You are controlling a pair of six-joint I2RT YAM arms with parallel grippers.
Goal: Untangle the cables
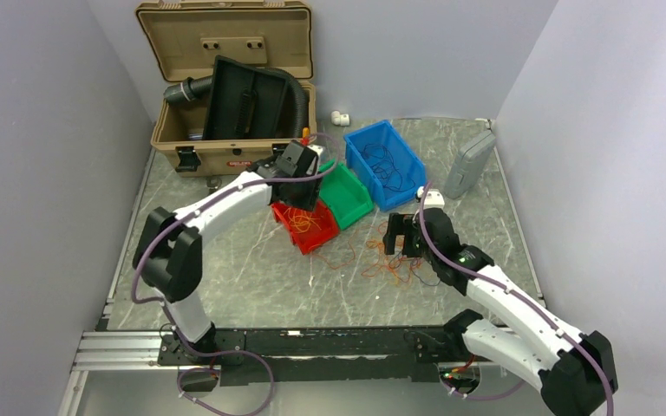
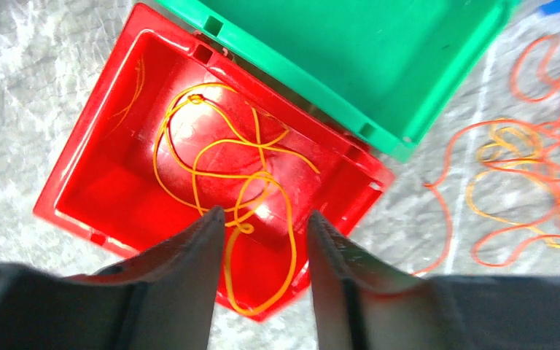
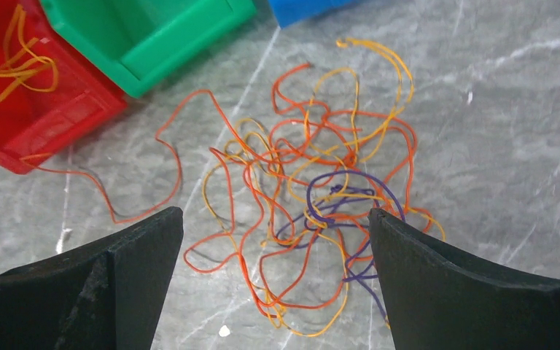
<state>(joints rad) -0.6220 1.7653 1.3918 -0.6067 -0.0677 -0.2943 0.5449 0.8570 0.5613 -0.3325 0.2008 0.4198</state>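
Loose tangle of thin orange, red, purple cables (image 3: 313,204)

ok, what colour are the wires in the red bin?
Yellow-orange; wires show best in left wrist view.

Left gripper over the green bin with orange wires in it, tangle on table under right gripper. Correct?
Wrong bin: the left gripper is over the red bin, which holds the orange wires, as the left wrist view shows. Rest stands.

Cables (image 2: 251,179) lie in the near bin (image 2: 109,182); mid bin (image 2: 350,51) just behind it; far bin (image 1: 386,160) beyond; tangle (image 3: 313,197) on table (image 1: 251,269), right of near bin; case (image 1: 217,154) rear left.
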